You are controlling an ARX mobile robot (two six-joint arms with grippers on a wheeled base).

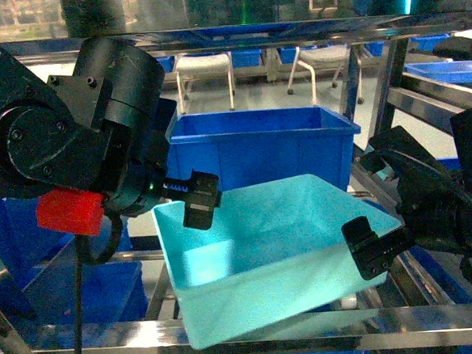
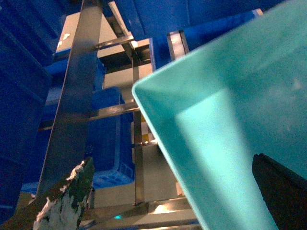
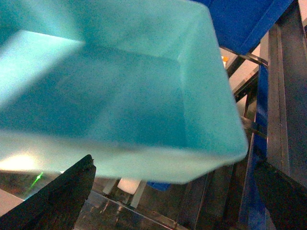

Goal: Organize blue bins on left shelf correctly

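Both grippers are open at the tilted turquoise bin (image 1: 266, 256): the left gripper (image 1: 199, 200) at its far-left rim, the right gripper (image 1: 370, 247) at its right wall.
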